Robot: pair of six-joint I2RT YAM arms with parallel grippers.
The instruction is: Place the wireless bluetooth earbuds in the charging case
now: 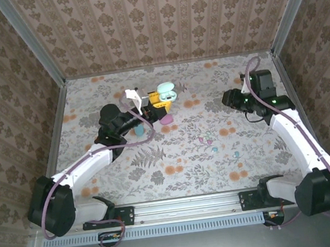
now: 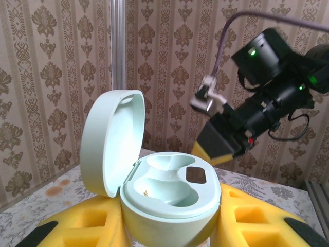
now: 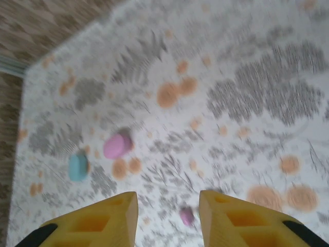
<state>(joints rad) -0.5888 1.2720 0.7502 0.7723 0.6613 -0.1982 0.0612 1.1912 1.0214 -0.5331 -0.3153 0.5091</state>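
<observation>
Open mint case (image 2: 169, 198) sitting clamped in left end effector (image 2: 169, 234). Right end effector (image 3: 167, 206) hanging wide over pink bud (image 3: 186, 216), lying near counter (image 3: 247, 103) centre. Bud looking light, slick: pinch across its body.

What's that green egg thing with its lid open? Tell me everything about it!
It is a mint green case, egg-shaped and smooth, plastic by the look. Its round lid is flipped up on a hinge at the left. The base has two curved hollows with no bud in them, and beside them is a dark squarish hole. The case sits upright, pinched between the yellow fingers of the left tool, over the far middle of the table.
</observation>
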